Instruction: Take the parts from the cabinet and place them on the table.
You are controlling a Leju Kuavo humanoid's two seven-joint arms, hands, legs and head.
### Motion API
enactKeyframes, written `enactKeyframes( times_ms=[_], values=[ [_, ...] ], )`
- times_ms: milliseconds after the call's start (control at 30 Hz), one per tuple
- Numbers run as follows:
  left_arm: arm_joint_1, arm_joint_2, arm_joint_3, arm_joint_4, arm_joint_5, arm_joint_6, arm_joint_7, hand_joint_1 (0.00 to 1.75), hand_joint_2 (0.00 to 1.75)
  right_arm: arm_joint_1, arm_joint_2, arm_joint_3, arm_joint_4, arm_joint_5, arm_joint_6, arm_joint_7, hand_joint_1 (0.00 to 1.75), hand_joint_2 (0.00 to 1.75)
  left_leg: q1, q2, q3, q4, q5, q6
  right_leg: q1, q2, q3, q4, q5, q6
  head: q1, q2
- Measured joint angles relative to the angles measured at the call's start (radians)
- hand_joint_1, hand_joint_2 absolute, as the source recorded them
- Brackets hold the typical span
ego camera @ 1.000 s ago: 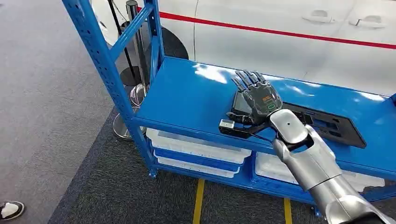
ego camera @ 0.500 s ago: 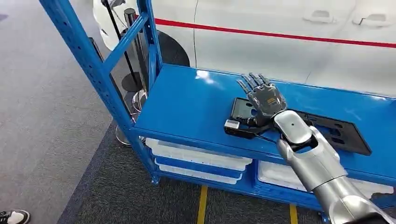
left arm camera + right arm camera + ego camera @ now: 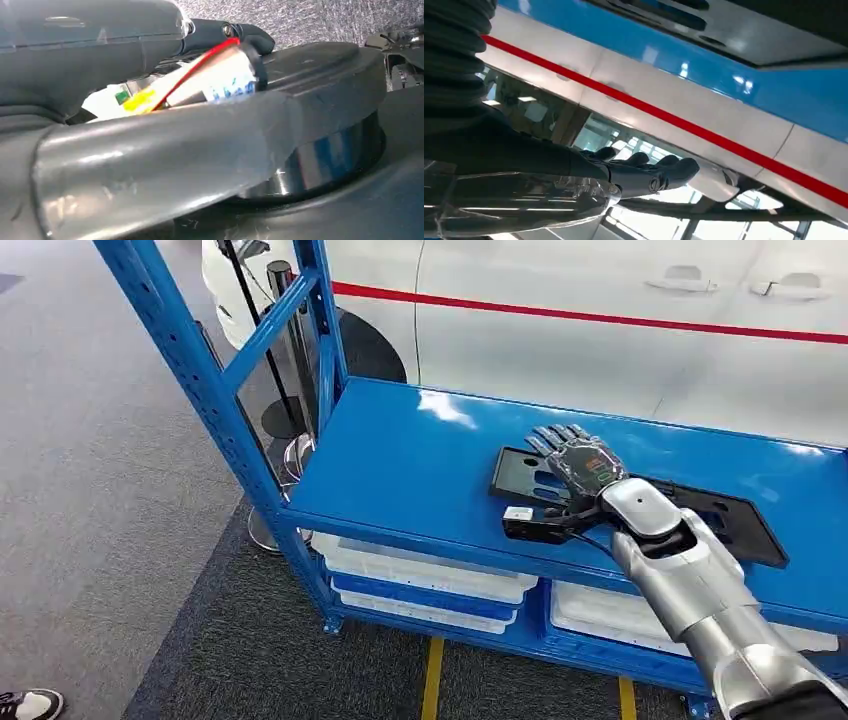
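Note:
A flat black part (image 3: 720, 515) with cut-outs lies on the top shelf of the blue cabinet (image 3: 410, 460), toward its right side. My right hand (image 3: 585, 462) is stretched over the left end of the part with its fingers straight and apart, holding nothing. In the right wrist view the fingers (image 3: 639, 172) stand a little off the part (image 3: 744, 30). In the left wrist view my left hand (image 3: 125, 165) sits close against the lens as a grey mass, and how its fingers lie cannot be made out.
White trays (image 3: 420, 565) sit on the lower shelves. A blue upright (image 3: 190, 370) frames the cabinet's left end, with metal stanchions (image 3: 285, 330) behind it. A white car with a red stripe (image 3: 600, 340) stands right behind. Yellow floor lines (image 3: 432, 680) run under the cabinet.
The head view has shifted a little. My right hand has slid slightly rightward and nearer along the part, its fingers now lying lower and flatter over it.

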Motion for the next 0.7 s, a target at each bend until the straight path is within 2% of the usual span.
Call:
enactKeyframes(
  times_ms=[300,700],
  values=[
    [-0.002,0.0,0.0,0.0,0.021,0.012,0.006,0.0,0.0,-0.001,-0.003,0.021,0.048,-0.045,0.009,-0.006,0.0,1.75,0.0,0.0,0.0,0.0,0.0,0.0,0.0,0.0,0.0,0.0,0.0,0.0,0.0,0.0],
    [-0.011,0.0,-0.008,0.0,0.034,0.035,0.068,0.0,0.0,0.031,0.01,0.044,0.093,-0.087,-0.008,-0.015,0.0,1.75,0.0,0.0,0.0,0.0,0.0,0.0,0.0,0.0,0.0,0.0,0.0,0.0,0.0,0.0]
  ],
)
